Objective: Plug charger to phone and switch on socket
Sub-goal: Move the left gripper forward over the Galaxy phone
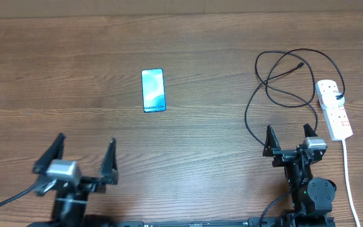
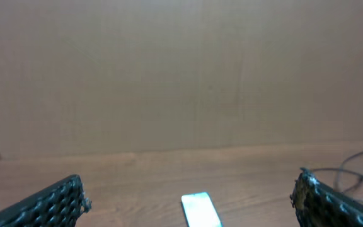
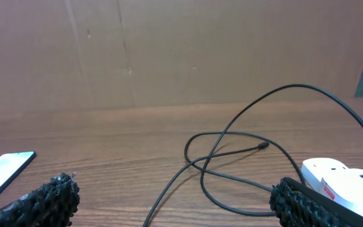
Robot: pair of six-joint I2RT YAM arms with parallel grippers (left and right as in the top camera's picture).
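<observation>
Wood-grain table carries everything needed for a charging job that, judging from the layout, has not yet begun. The right arm waits along the near edge while the left arm is moving. The left gripper is toward the near left corner with its fingers spread wide and nothing between them. The right gripper sits toward the near right corner, likewise spread and empty. Each appears to be facing its own half of the work, the left one looking toward the phone, the right one toward the cable and power strip.

The socket, a white strip with red switches, lies along the right edge, its white cord trailing off toward the near edge. The phone lies flat and face up, screen lit blue, left of the middle of the table and well apart from the socket. The charger, a thin black cable, is plugged into the far end of the strip and sprawls in loose loops between the right gripper and the far edge. Its connector tip rests free on the wood, well apart from the phone, so it likely has to be carried across to the phone before a switch is pressed.
</observation>
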